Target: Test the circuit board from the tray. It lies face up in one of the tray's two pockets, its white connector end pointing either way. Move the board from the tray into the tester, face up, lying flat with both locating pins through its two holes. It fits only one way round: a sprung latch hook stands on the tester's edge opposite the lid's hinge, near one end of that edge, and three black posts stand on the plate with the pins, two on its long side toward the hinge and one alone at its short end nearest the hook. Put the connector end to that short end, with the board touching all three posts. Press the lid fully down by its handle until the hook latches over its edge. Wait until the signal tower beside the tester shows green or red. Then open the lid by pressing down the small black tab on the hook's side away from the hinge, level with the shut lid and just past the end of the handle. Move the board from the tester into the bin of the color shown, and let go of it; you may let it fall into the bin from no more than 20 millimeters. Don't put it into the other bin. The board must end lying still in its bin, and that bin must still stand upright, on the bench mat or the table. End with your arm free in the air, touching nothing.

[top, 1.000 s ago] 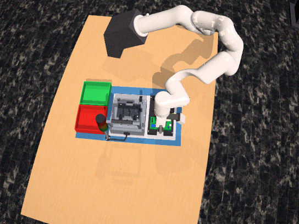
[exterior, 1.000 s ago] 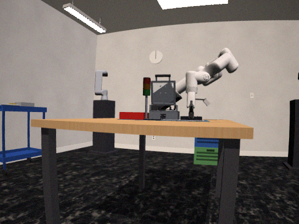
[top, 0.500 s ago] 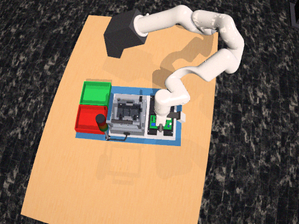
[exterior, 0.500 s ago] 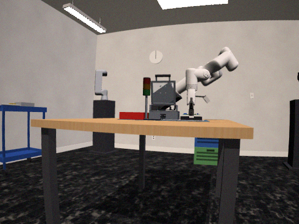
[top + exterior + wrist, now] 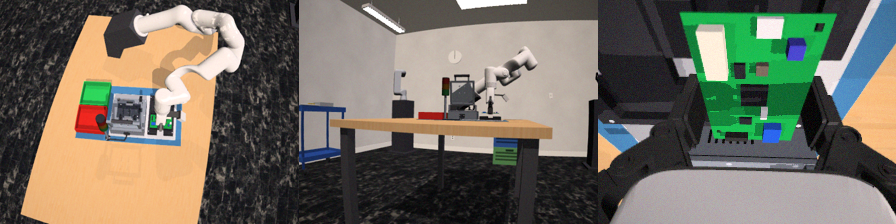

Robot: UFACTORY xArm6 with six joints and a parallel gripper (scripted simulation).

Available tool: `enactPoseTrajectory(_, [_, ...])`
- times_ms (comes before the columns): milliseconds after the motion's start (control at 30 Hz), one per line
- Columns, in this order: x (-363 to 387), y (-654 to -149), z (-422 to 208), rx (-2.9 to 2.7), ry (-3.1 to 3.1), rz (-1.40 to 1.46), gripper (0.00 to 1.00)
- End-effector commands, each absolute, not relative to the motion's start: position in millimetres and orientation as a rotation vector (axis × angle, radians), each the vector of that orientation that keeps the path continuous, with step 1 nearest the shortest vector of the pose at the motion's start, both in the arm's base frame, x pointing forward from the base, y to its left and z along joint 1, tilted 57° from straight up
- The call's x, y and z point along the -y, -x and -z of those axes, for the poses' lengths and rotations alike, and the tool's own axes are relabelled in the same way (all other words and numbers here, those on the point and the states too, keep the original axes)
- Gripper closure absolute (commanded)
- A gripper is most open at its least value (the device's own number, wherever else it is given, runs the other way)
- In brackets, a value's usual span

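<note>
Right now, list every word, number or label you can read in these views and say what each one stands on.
No readable text in any view.
Circuit board: plain component blocks, no printing legible.
Wall clock: a blank face with no numerals.
Green crate under the table: only dark bars, no letters.
Signal tower: colored bands, no markings.
</note>
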State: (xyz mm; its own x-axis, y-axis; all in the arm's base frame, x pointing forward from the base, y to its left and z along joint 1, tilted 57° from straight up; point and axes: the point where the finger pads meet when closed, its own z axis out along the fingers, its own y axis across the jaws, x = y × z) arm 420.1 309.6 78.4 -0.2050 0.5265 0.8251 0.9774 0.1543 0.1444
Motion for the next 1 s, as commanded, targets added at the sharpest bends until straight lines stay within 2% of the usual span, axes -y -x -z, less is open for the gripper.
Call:
enactPoseTrajectory(0, [-308, -421, -80, 1.817, 1.435, 0.937, 0.21])
enactPoseTrajectory(967, [-250, -425, -117, 1.817, 1.435, 0.937, 0.21])
